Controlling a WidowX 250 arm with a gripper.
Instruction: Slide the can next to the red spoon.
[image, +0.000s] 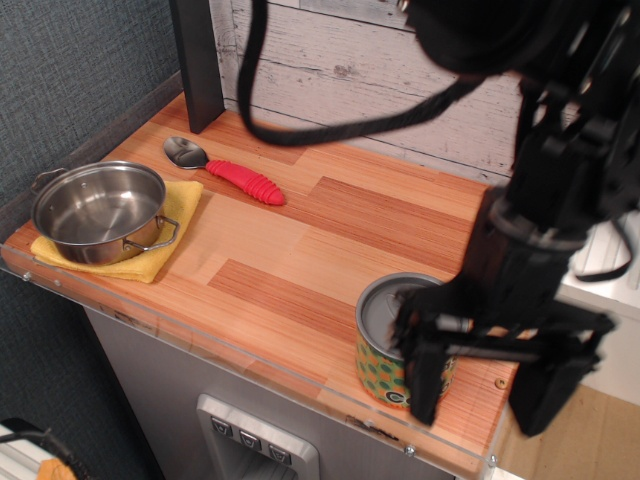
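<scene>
Can (385, 335): lower right of the frame, near the counter's front edge — well apart from the spoon, so not yet slid.
Red spoon (226, 171): upper left, just right of the steel pot (98, 211) on its yellow cloth (150, 260).
Gripper (480, 385): jaws spread, low at the can's right side — nothing clamped.
Left to do: by my reading, the whole push toward the upper left.

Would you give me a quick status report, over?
Gripper open, low beside can, front right. Red spoon far back left. Bare counter between them.
</scene>
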